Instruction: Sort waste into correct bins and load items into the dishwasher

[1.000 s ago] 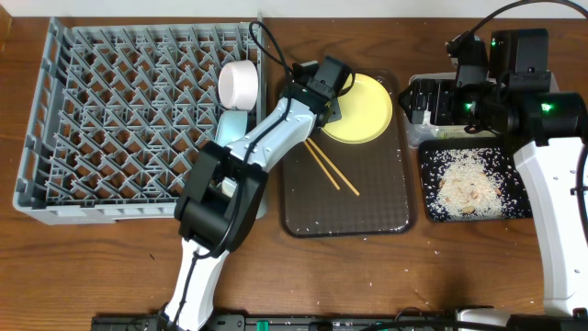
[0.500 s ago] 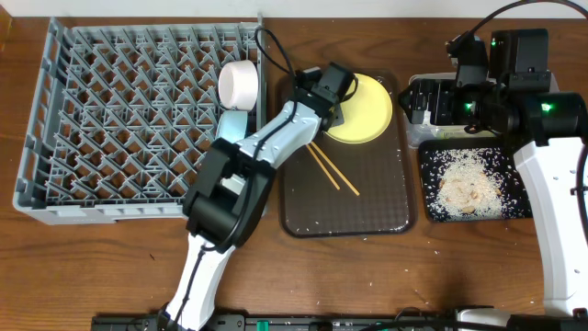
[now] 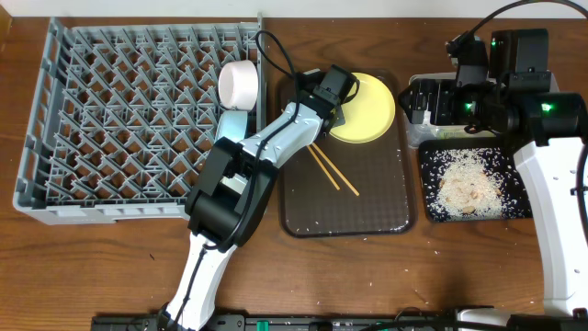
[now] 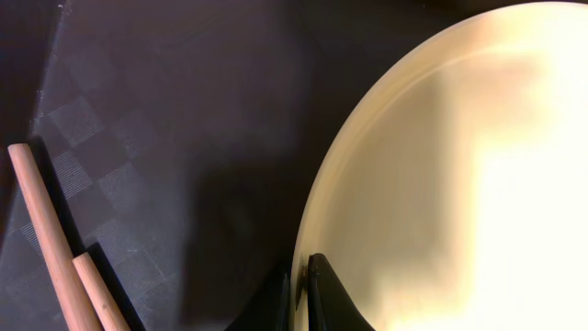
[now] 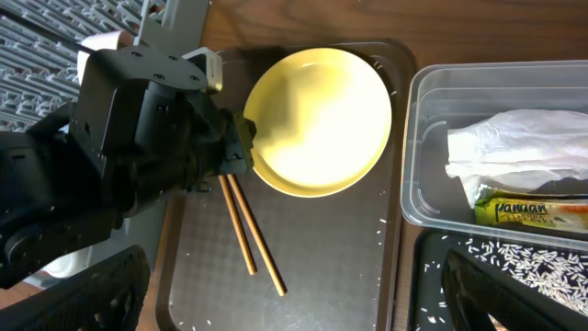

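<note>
Left gripper (image 4: 301,268) just pinched yellow plate (image 4: 459,184) rim, wrist-view only; right gripper (image 5: 299,276) wide.

Plate (image 3: 365,108) and chopsticks (image 3: 331,170) on the brown tray (image 3: 367,213).
Yellow plate at its far right corner, chopsticks slanting across its middle; white bowl (image 3: 239,85) and blue bowl (image 3: 233,123) at the rack's (image 3: 119,129) right edge; napkin (image 5: 514,147), wrapper (image 5: 537,213) in the tub (image 5: 413,156); rice (image 3: 464,182) in the black tray (image 3: 520,208).

gripper (image 4: 300,294) pinching yellow plate (image 4: 441,175) rim, chopsticks (image 4: 57,241) left, dark tray (image 4: 165,110)
</note>
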Available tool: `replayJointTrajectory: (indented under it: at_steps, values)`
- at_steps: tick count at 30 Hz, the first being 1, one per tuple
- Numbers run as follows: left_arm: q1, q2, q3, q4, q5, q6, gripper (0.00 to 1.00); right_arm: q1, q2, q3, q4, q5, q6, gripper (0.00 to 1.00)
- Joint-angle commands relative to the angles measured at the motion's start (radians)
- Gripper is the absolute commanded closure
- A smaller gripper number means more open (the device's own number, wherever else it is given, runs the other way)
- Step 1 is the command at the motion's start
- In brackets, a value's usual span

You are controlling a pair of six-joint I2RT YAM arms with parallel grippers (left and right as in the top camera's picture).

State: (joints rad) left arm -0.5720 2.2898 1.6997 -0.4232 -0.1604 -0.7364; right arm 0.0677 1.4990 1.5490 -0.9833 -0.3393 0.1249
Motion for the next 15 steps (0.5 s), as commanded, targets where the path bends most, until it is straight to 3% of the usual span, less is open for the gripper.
replayJointTrajectory:
  at_steps: [1,7,15]
  values:
    - [0.005,0.005,-0.002,-0.01,-0.006,0.012,0.92,0.001,0.005,0.001,-0.001,0.003,0.001,0.01]
    - [0.006,-0.103,-0.002,-0.018,-0.031,0.211,0.92,0.001,0.005,0.001,-0.001,0.002,0.001,0.01]
    - [0.006,-0.274,-0.002,-0.086,-0.202,0.37,0.92,0.001,0.005,0.001,-0.001,0.003,0.001,0.01]
